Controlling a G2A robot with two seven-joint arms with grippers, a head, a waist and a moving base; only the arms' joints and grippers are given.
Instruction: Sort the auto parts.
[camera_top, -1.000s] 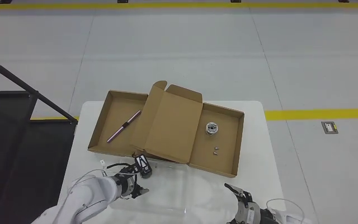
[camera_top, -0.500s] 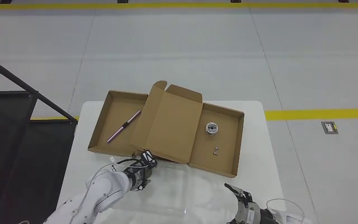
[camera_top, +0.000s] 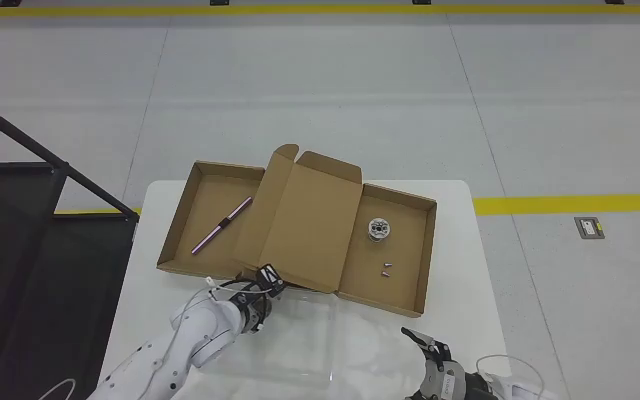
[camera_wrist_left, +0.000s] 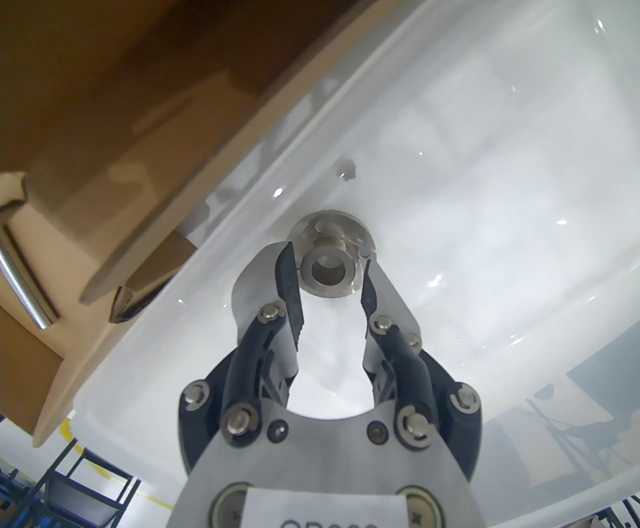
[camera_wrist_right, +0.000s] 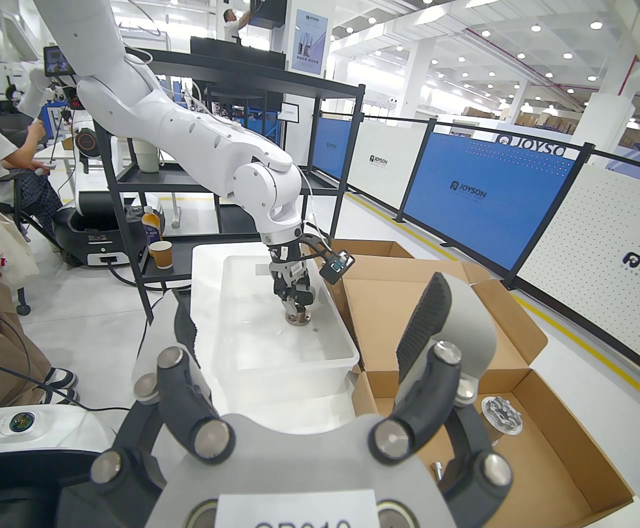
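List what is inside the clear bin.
Inside the clear bin, the left gripper is closing on a flanged metal part, and a small dark piece lies apart from it. The floor under the part is bare.

White arm, black ribbed fingers

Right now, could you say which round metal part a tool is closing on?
The flanged hub in the clear bin, with the left tool closing on it; the other disc lies free in the cardboard box.
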